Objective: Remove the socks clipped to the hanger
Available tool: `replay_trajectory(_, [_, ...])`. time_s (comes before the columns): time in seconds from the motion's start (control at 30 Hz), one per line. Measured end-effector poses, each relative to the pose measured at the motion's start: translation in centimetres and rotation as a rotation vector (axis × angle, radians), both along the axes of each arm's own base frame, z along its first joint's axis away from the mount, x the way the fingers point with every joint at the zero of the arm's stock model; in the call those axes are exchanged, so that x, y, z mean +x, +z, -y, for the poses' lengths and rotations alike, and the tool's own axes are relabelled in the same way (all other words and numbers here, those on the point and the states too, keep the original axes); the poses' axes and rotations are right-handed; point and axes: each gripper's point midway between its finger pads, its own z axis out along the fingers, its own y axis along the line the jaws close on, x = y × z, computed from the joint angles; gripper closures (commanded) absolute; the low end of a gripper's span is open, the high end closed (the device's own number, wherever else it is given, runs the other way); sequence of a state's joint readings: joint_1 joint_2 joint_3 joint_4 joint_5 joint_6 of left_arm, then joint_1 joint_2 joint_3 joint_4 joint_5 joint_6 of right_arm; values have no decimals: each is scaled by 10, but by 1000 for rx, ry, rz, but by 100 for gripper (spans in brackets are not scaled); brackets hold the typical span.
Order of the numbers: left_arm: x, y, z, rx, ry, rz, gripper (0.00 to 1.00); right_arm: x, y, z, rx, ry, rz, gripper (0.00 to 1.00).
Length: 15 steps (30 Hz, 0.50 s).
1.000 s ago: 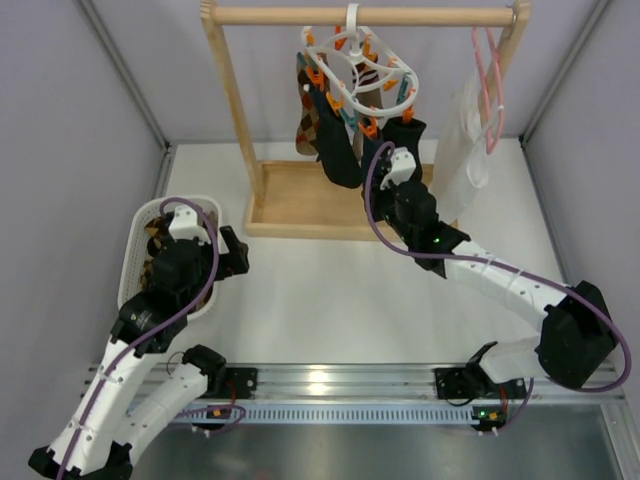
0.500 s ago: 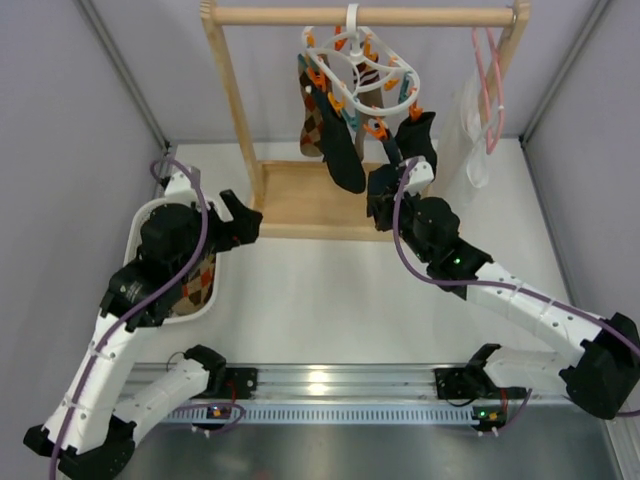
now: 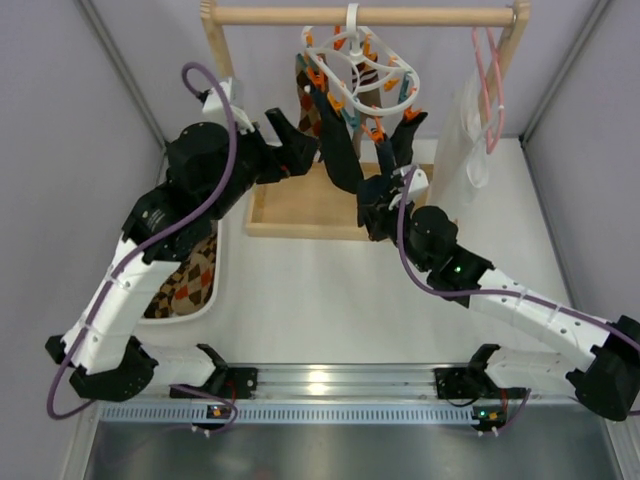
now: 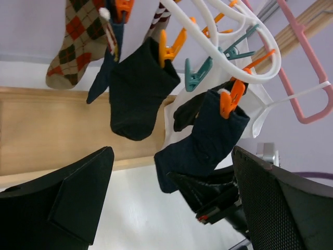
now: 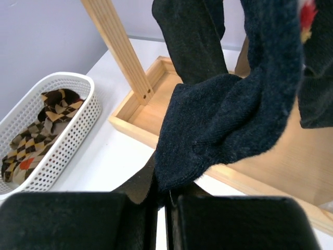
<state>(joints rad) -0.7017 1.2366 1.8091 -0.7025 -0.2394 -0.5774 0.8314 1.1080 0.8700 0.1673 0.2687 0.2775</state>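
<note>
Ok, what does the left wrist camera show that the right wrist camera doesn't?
Only left wrist: the white plastic ring hanger with orange and teal clothespins, the pink wire hanger, a hanging argyle sock. Only right wrist: the white perforated basket holding argyle socks. Both: the dark navy sock pinched by the shut right gripper, and the wooden rack base.

No writing, label, brand mark, number or sign could be read in any of the three views. The socks (image 4: 138, 91), the hanger (image 4: 274, 52) and the white basket (image 5: 67, 140) at the left of the right wrist view showed only plain or patterned surfaces.
</note>
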Motion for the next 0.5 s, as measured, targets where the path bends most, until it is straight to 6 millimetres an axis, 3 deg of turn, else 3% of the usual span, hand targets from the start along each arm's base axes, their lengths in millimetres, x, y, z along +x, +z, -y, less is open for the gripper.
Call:
replay_trajectory(0.3, [10,13,93,62,-1,37,2,-14,-15,-12,-15,-15,-51,100])
replay_trajectory(0.5, [26,4,113,151,98,65,2,-21,-14,-17,3,-16,-58,100])
